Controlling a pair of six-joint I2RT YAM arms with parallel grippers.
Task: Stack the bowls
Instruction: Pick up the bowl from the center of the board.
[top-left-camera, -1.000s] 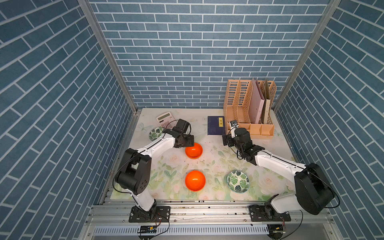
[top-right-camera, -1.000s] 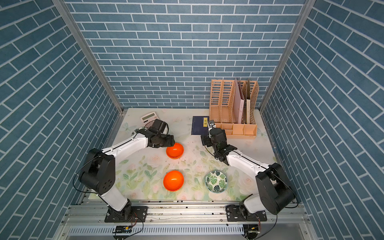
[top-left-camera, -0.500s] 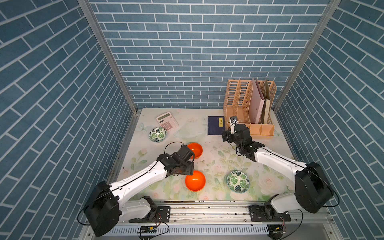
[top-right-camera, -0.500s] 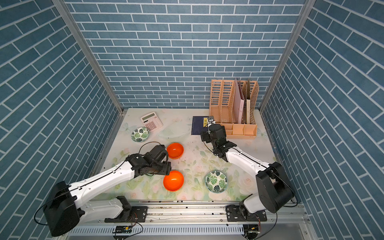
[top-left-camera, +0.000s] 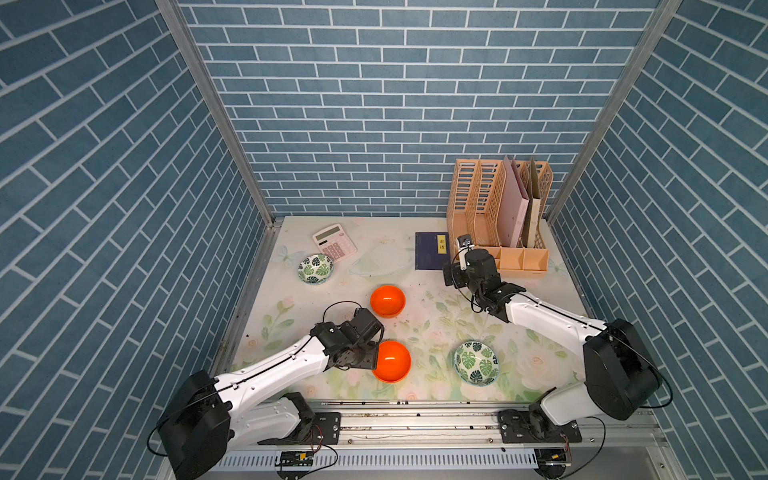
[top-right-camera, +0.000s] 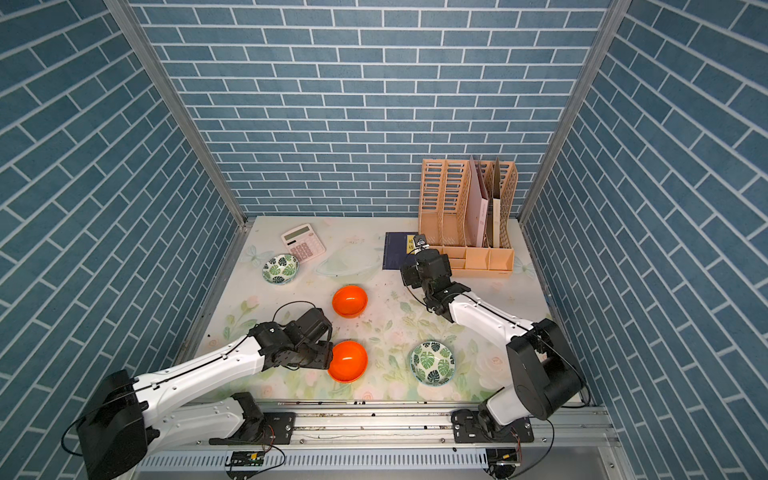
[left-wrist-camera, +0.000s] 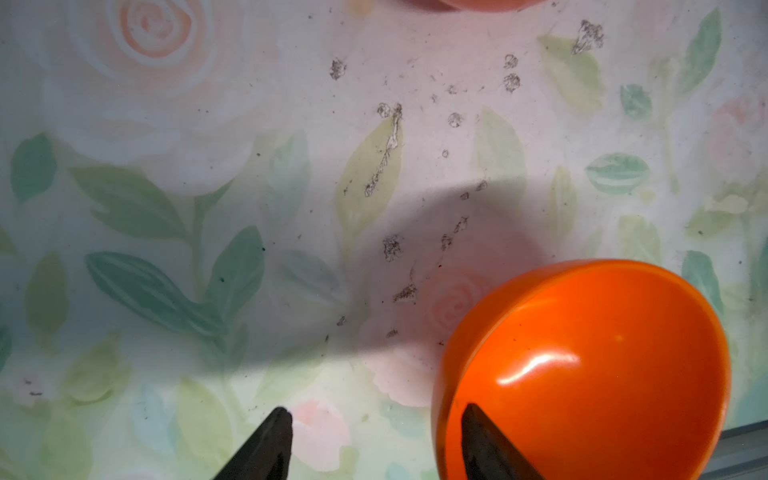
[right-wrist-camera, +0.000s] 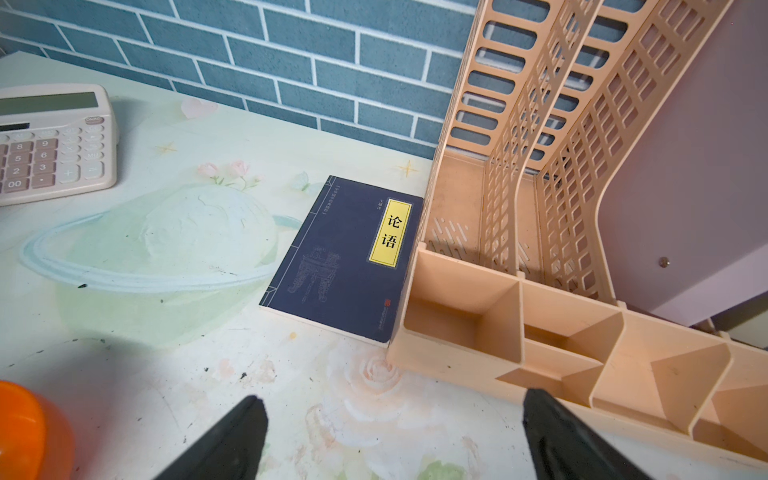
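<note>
- Left claw (left-wrist-camera: 376, 415), open, is straddling near orange bowl (left-wrist-camera: 602, 365) rim, 6 o'clock.
- Right claw (right-wrist-camera: 390, 415) is hovering open, 1 o'clock.
- Far orange bowl (top-left-camera: 387, 300) is sitting centre, far leaf bowl (top-left-camera: 316, 268) 10, near leaf bowl (top-left-camera: 476, 362) 4 o'clock.

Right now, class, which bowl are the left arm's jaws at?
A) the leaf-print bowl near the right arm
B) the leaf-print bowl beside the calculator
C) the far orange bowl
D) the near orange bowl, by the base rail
D: in the left wrist view the left arm's jaws straddle the rim of the near orange bowl, one inside, one outside.
</note>
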